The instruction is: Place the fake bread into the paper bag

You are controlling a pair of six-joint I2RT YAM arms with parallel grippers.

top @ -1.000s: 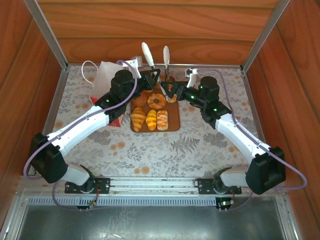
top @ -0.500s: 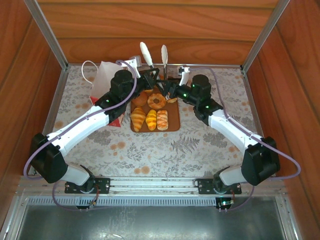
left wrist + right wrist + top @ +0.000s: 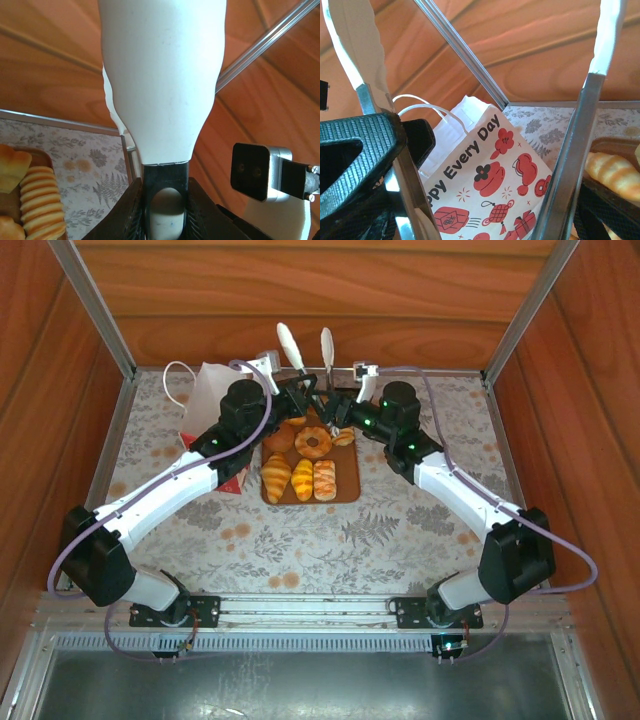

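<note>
Several fake bread pieces point(image 3: 276, 478) lie on a brown board point(image 3: 347, 492) mid-table; a striped roll point(image 3: 42, 205) and a golden roll point(image 3: 612, 172) show in the wrist views. The paper bag point(image 3: 205, 390) stands upright left of the board, its red-printed face point(image 3: 512, 172) visible. Metal tongs point(image 3: 326, 345) with white tips point up behind the board. My left gripper point(image 3: 298, 395) point(image 3: 165, 205) is shut on one tong arm point(image 3: 162, 75). My right gripper point(image 3: 335, 408) point(image 3: 490, 170) stands open astride both tong arms point(image 3: 570, 160), and the left arm lies against its ribbed finger point(image 3: 355, 145).
Wooden walls and a metal frame point(image 3: 100, 310) close in the floral table point(image 3: 400, 530) at the back and sides. The left arm's links point(image 3: 170, 490) pass in front of the bag. My right arm point(image 3: 450, 485) reaches in from the right.
My right gripper has moved left and toward the back wall, from over the board's far end to around the tongs. The tongs lean slightly more left. The left arm stays put.
</note>
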